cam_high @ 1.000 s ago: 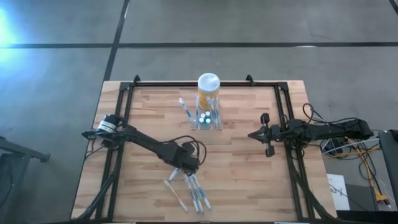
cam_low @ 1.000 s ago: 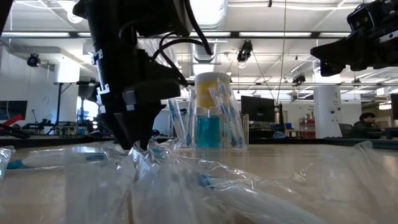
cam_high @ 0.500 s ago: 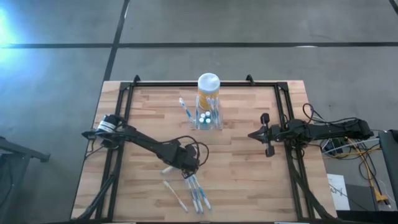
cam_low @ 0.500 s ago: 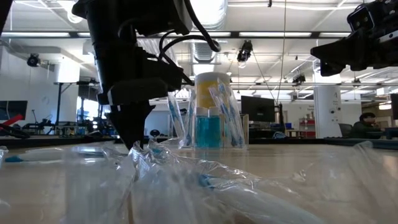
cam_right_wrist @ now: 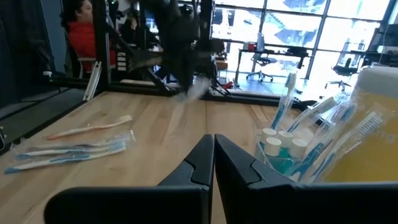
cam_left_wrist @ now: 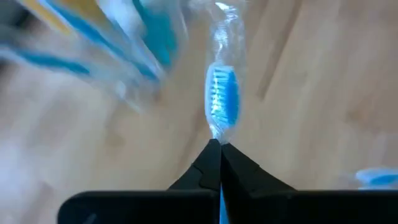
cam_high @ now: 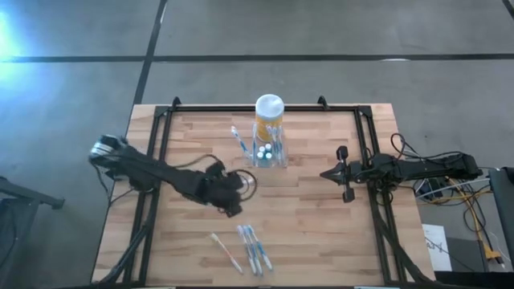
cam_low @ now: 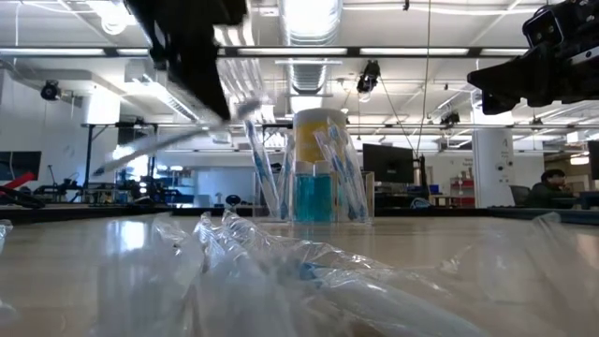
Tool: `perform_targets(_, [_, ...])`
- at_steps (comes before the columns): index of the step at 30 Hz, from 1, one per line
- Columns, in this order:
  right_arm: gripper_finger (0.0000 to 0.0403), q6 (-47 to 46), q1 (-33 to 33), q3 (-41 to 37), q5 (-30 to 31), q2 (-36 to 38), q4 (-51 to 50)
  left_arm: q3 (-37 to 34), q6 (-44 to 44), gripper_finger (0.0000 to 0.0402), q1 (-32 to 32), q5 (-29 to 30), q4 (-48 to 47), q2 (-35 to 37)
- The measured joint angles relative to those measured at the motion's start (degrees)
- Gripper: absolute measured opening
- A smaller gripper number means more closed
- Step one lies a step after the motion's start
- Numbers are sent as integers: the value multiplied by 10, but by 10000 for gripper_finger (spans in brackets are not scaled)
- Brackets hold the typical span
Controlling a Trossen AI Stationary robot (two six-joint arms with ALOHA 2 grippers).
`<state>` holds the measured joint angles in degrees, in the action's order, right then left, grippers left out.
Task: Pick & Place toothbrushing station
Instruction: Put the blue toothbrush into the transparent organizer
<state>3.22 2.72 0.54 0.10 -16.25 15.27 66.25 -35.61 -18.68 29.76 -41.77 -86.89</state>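
Toothbrushing station (cam_high: pixel 270 152) stands apart; left fingers (cam_left_wrist: pixel 219 163) clenched on seemingly a wrapped toothbrush (cam_left_wrist: pixel 224 102), right fingers (cam_right_wrist: pixel 214 155) closed empty.

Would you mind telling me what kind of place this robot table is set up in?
Probably a robotics lab in an open-plan workspace. The low view shows an exposed ceiling with strip lights and monitors on desks beyond the wooden table; the right wrist view shows office chairs by large windows.

The tabletop (cam_high: pixel 305 217) is showing pale wood planks. A yellow jar (cam_high: pixel 269 116) is wearing a white lid. The clear holder (cam_high: pixel 270 152) is showing blue bottles with white caps. A blue-bristled toothbrush (cam_left_wrist: pixel 222 102) is sitting in clear wrapping between black fingers (cam_left_wrist: pixel 208 165).
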Motion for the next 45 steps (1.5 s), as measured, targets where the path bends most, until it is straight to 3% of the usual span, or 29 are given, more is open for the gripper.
perform_targets(5, [8, 0, 0, 0, 0, 0, 0, -89, 122, 1, -12, 53, 156, 166])
perform_targets(11, [8, 0, 0, 0, 0, 0, 0, -278, 324, 1, -10, -14, 527, 311])
perform_targets(14, [8, 0, 0, 0, 0, 0, 0, -364, 345, 1, 4, -20, 651, 342])
perform_targets(19, [8, 7, 0, 0, 0, 0, 5, -457, 320, 1, 47, -20, 753, 358])
perform_targets(22, [8, 14, 0, 0, 0, 0, 11, -484, 287, 0, 78, -26, 775, 349])
perform_targets(25, [8, 14, 0, 0, 0, 0, 22, -490, 277, 0, 108, -71, 795, 331])
perform_targets(31, [8, 17, 0, 0, 0, 0, 30, -481, 324, 0, 135, -141, 916, 265])
perform_targets(38, [8, 33, 0, 0, 0, 0, 30, -466, 421, 0, 147, -127, 1152, 147])
perform_targets(43, [8, 46, 0, 0, 0, 0, 30, -424, 389, 0, 183, -115, 1177, 50])
perform_targets(45, [8, 49, 0, 0, 0, 0, 30, -404, 391, 0, 190, -83, 1178, 12])
